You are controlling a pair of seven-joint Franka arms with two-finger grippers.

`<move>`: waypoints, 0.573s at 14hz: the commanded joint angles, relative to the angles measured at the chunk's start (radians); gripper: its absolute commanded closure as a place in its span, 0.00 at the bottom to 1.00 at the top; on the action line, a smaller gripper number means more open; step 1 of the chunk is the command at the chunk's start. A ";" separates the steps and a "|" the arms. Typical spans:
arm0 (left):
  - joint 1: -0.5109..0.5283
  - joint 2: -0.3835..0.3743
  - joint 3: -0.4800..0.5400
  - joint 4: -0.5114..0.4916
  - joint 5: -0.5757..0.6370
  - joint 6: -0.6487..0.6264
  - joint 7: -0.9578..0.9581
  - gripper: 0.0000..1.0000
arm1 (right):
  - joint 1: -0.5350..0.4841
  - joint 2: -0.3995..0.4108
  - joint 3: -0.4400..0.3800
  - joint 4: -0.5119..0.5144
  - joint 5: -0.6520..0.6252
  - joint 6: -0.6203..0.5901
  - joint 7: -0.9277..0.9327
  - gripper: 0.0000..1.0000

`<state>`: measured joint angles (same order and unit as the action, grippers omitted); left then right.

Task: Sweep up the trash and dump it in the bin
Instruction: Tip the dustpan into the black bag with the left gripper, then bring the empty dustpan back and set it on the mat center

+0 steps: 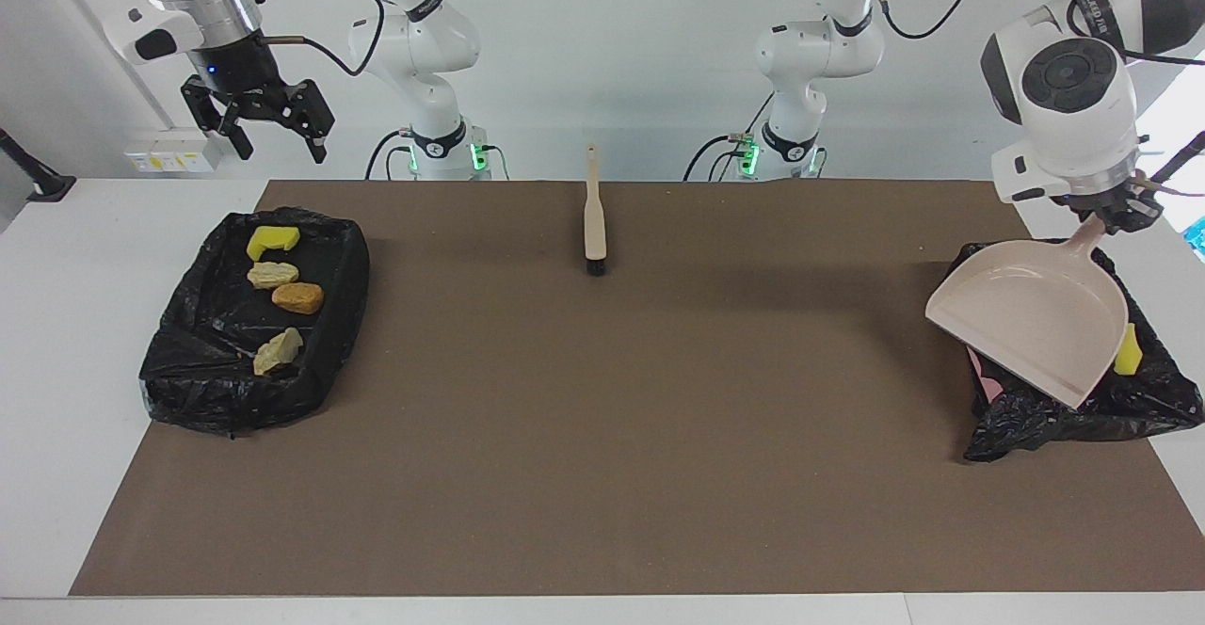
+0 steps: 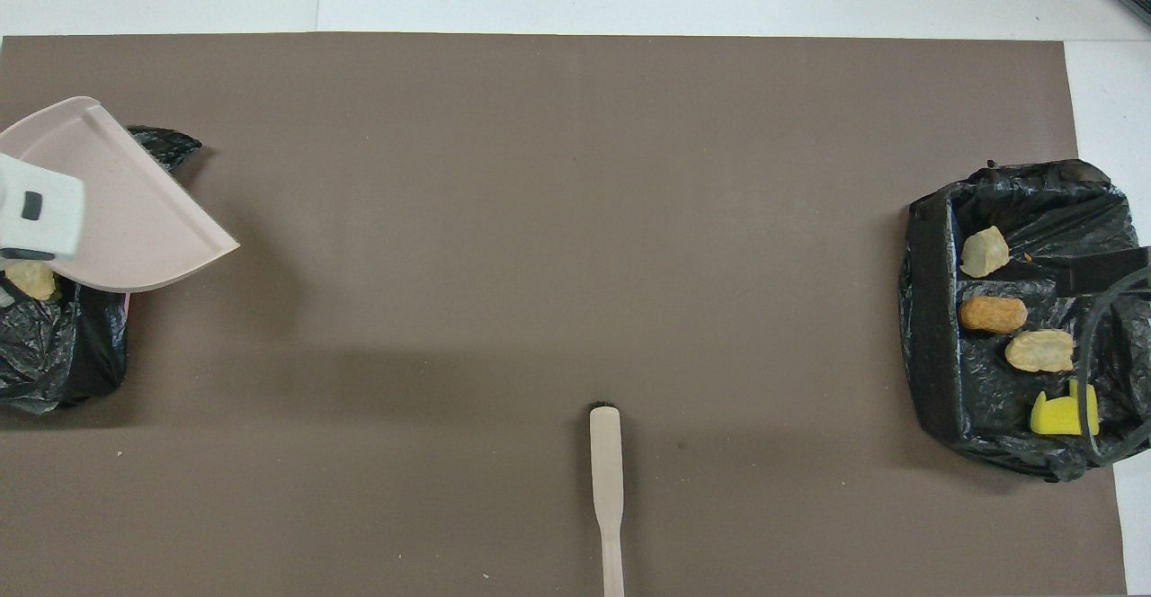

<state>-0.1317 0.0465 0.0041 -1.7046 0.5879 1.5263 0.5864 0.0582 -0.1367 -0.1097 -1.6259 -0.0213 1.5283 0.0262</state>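
Note:
My left gripper is shut on the handle of the beige dustpan, which hangs tilted over the black-lined bin at the left arm's end of the table. Of the trash in that bin, a yellow chunk and a tan chunk show past the dustpan. Another black-lined bin at the right arm's end holds several trash chunks, among them an orange lump and a yellow wedge. High above that bin, my right gripper is open and empty.
A beige brush with black bristles lies on the brown mat, midway between the arms and near the robots' edge. The brush points its bristles away from the robots.

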 commanded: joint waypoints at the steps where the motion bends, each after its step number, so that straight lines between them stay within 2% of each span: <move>1: -0.083 -0.025 0.004 0.005 -0.126 -0.063 -0.231 1.00 | -0.008 -0.014 -0.005 -0.015 0.006 0.001 -0.029 0.00; 4: -0.095 -0.024 -0.079 0.029 -0.246 -0.084 -0.464 1.00 | -0.009 -0.020 -0.007 -0.019 0.006 -0.010 -0.032 0.00; 8: -0.097 -0.013 -0.167 0.056 -0.432 -0.043 -0.742 1.00 | -0.009 -0.015 -0.007 -0.023 0.006 0.010 -0.035 0.00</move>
<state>-0.2213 0.0335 -0.1485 -1.6714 0.2312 1.4751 -0.0539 0.0581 -0.1371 -0.1140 -1.6265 -0.0213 1.5283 0.0262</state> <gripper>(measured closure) 0.687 0.000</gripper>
